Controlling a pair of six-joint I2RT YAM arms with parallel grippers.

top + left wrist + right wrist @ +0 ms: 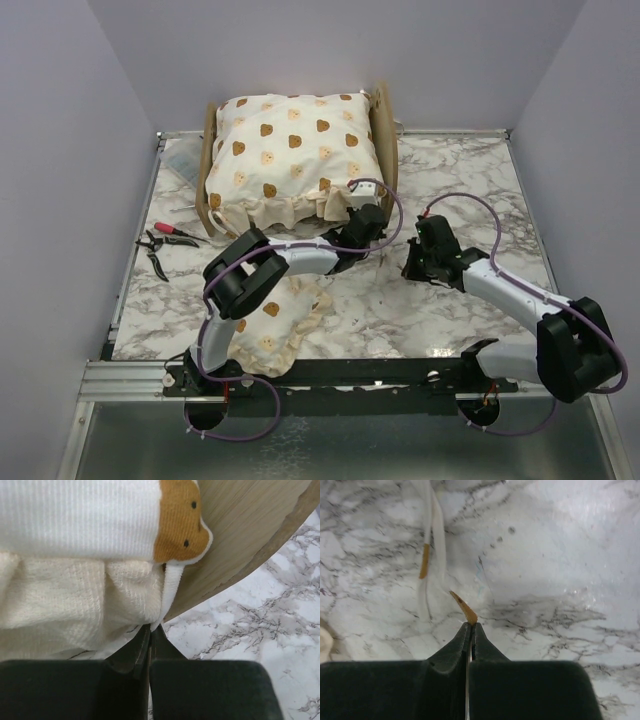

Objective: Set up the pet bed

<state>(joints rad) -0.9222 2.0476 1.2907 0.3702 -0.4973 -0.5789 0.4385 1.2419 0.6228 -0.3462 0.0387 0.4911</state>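
The marble table [450, 200] carries the pet bed [383, 120], pillow [275, 325] and pliers [165, 242].

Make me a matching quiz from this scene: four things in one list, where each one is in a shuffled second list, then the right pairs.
Things:
1. big cushion
2. small pillow
3. pliers
4. right hand

Places:
A. closed, above a bare part of the table
B. by the table's left edge
C. lying on the wooden bed at the back
D. front left, partly under the left arm

Pairs: 1-C, 2-D, 3-B, 4-A
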